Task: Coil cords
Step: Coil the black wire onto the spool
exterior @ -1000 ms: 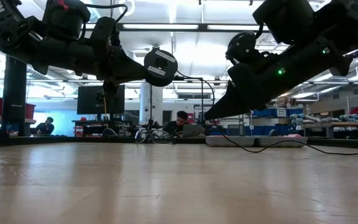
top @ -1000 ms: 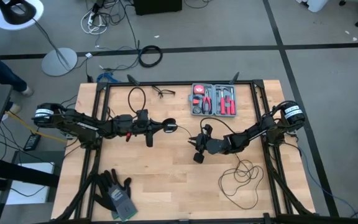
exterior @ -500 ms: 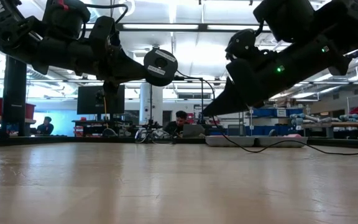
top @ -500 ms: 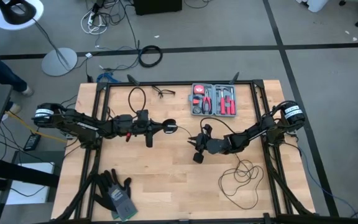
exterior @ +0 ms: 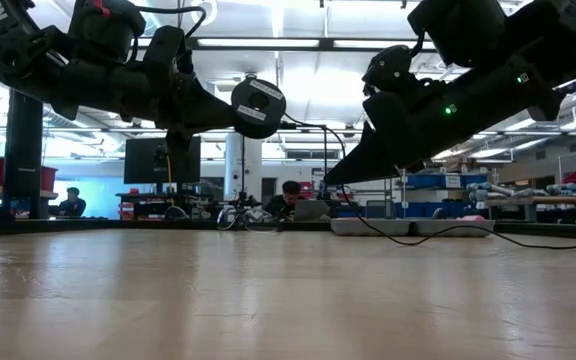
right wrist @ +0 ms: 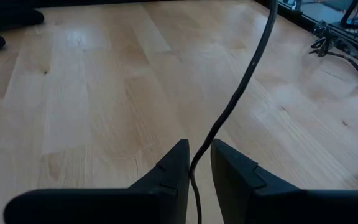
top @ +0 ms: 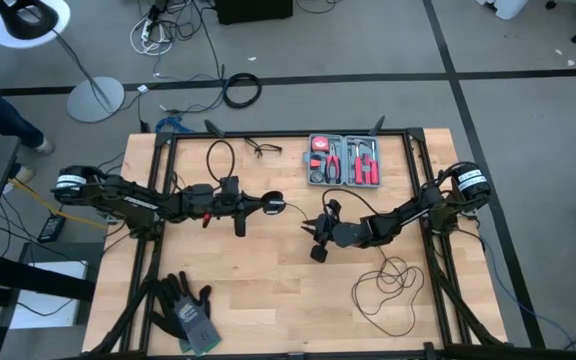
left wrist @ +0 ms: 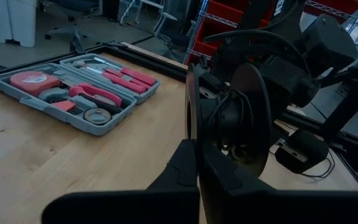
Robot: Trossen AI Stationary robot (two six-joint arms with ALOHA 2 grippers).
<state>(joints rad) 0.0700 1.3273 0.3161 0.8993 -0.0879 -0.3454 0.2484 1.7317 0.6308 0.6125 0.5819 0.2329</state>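
The cord is a thin black cable that ends in a round black puck (top: 275, 203) with a pale centre (exterior: 258, 107). My left gripper (top: 266, 204) is shut on the puck above the table's middle. My right gripper (top: 313, 231) stands just right of it, part open around the cord (right wrist: 229, 102). A short stretch of cord (exterior: 318, 130) arcs from the puck to my right gripper. The rest lies in slack loops (top: 386, 282) on the table's near right part. My left gripper pinches the puck by its rim (left wrist: 194, 146) between the two fingers, coming level from the table's left. The puck is lifted clear of the table. My right gripper has the cord running between its two fingers (right wrist: 196, 167). The fingers slant down toward the table's left. The cord is clear of the table here and rises from the fingertips toward the puck.
A grey tool case (top: 343, 160) with red-handled tools lies at the far edge. A small black glasses-like wire item (top: 263, 148) lies left of it. Dark gloves (top: 183, 305) lie at the near left. Black frame rails (top: 158, 200) line the table's sides.
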